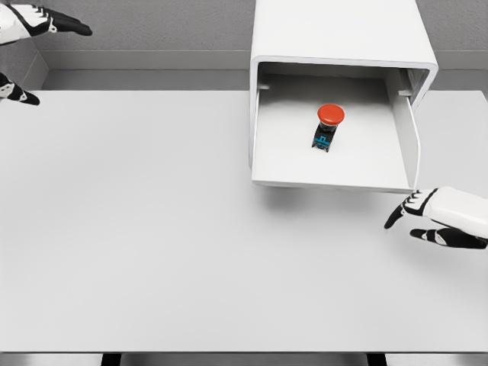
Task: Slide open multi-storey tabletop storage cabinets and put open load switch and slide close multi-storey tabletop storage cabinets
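Note:
A white tabletop storage cabinet (343, 34) stands at the back right of the table, its drawer (332, 164) pulled out toward me. Inside the drawer lies the load switch (328, 126), a black body with a red round cap. My right hand (438, 221) hovers just below and right of the drawer's front corner, fingers spread and holding nothing, apart from the drawer. My left hand (38, 34) is at the far upper left, fingers extended and holding nothing, well away from the cabinet.
The white table (152, 229) spreads wide to the left and front of the cabinet. A grey wall runs behind the table's back edge.

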`<action>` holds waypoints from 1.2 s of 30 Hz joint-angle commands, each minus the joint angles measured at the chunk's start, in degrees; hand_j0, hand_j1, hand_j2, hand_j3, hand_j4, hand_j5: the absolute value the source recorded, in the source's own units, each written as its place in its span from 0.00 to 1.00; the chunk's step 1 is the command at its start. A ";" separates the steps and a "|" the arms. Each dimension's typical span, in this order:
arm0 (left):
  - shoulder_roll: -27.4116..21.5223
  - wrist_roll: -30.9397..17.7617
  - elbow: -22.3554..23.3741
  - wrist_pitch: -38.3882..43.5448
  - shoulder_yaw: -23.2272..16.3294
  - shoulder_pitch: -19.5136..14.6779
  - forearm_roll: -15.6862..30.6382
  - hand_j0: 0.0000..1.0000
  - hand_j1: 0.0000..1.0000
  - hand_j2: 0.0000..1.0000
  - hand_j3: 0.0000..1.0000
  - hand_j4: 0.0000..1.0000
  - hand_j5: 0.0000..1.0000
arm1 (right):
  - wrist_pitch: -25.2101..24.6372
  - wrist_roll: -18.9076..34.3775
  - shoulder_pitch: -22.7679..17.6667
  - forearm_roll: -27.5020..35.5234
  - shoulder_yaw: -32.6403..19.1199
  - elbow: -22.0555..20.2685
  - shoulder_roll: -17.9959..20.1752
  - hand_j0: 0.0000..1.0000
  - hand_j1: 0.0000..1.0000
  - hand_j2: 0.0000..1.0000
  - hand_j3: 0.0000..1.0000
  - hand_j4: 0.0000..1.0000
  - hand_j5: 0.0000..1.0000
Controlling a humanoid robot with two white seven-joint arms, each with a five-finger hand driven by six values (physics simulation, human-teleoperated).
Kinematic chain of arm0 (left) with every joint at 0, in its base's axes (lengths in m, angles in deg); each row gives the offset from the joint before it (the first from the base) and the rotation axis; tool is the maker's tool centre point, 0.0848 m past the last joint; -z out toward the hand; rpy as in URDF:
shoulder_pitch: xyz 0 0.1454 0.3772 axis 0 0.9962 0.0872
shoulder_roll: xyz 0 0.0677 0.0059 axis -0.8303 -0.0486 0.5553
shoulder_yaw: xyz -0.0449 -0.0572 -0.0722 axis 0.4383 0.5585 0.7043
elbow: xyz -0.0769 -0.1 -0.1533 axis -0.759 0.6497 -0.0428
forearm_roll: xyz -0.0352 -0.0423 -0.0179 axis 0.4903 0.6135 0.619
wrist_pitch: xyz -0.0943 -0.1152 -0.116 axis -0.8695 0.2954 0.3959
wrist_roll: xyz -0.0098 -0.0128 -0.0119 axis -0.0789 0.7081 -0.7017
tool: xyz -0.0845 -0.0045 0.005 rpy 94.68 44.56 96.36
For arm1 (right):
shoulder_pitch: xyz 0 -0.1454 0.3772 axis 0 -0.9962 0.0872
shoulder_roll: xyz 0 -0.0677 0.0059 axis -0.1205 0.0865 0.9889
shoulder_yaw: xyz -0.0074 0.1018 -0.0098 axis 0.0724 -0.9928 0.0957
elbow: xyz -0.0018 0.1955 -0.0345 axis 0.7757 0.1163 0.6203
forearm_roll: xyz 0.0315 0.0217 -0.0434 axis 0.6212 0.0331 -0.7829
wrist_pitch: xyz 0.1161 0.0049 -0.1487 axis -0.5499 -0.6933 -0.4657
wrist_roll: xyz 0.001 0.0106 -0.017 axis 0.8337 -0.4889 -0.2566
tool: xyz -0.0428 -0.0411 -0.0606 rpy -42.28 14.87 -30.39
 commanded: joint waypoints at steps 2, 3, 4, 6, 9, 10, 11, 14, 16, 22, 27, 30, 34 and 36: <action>3.43 0.03 -1.27 0.18 -0.70 -0.44 -2.53 1.00 1.00 1.00 1.00 1.00 1.00 | -0.58 -0.45 0.26 1.74 0.01 -0.10 -0.02 0.61 0.61 0.61 0.61 0.61 0.61; 3.78 0.03 -3.12 0.18 -0.52 -0.44 -2.98 1.00 1.00 1.00 1.00 1.00 1.00 | -0.58 -0.45 0.70 1.74 0.01 -0.10 -0.02 0.61 0.61 0.61 0.61 0.61 0.61; 4.39 0.03 -3.39 0.18 -0.61 0.26 -3.51 1.00 1.00 1.00 1.00 1.00 1.00 | -0.58 -0.45 0.97 1.74 0.01 -0.10 -0.02 0.61 0.61 0.61 0.61 0.61 0.61; 9.05 0.03 -2.86 0.18 -2.45 0.53 -8.34 1.00 1.00 1.00 1.00 1.00 1.00 | -0.58 -0.45 1.06 1.74 0.10 -0.10 -0.02 0.61 0.61 0.61 0.61 0.61 0.61; 10.55 0.03 -2.51 0.18 -5.00 0.61 -8.69 1.00 1.00 1.00 1.00 1.00 1.00 | -0.58 -0.45 0.27 1.65 0.63 -0.01 0.06 0.61 0.61 0.61 0.61 0.61 0.61; 10.64 0.03 -1.98 0.18 -5.00 1.23 -8.69 1.00 1.00 1.00 1.00 1.00 1.00 | -0.58 -0.45 0.00 1.65 0.63 -0.01 -0.02 0.61 0.61 0.61 0.61 0.61 0.61; 10.64 0.03 -1.98 0.18 -5.00 1.32 -8.78 1.00 1.00 1.00 1.00 1.00 1.00 | -0.58 -0.45 -0.35 1.65 0.63 -0.01 -0.11 0.61 0.61 0.61 0.61 0.61 0.61; 11.17 0.03 -2.16 0.18 -5.09 2.11 -8.78 1.00 1.00 1.00 1.00 1.00 1.00 | -0.58 -0.45 -1.31 1.65 0.10 -0.10 -0.03 0.61 0.61 0.61 0.61 0.61 0.61; 11.17 0.03 -2.16 0.18 -5.27 2.81 -9.13 1.00 1.00 1.00 1.00 1.00 1.00 | -0.58 -0.45 -2.55 1.65 0.10 -0.10 0.24 0.61 0.61 0.61 0.61 0.61 0.61; 10.90 0.03 -1.80 0.18 -5.79 2.99 -9.05 1.00 1.00 1.00 1.00 1.00 1.00 | -0.58 -0.45 -3.69 3.40 -5.35 -0.10 -0.29 0.61 0.61 0.61 0.61 0.61 0.61; 11.17 0.03 -1.72 0.18 -5.88 2.99 -9.05 1.00 1.00 1.00 1.00 1.00 1.00 | -0.58 -0.45 -3.51 5.43 -6.75 -0.10 -0.20 0.61 0.61 0.61 0.61 0.61 0.61; 11.25 0.03 -1.63 0.18 -5.88 2.99 -9.05 1.00 1.00 1.00 1.00 1.00 1.00 | -0.58 -0.45 -3.16 5.43 -6.49 -0.10 0.15 0.61 0.61 0.61 0.61 0.61 0.61; 11.34 0.03 -1.63 0.18 -5.88 2.99 -9.05 1.00 1.00 1.00 1.00 1.00 1.00 | -0.58 -0.45 -2.28 5.43 -4.73 -0.10 0.41 0.60 0.60 0.60 0.60 0.60 0.60; 11.43 0.03 -1.63 0.18 -6.15 2.99 -9.05 1.00 1.00 1.00 1.00 1.00 1.00 | -0.58 -0.45 -0.44 5.34 -2.27 -0.10 0.41 0.59 0.59 0.59 0.59 0.59 0.59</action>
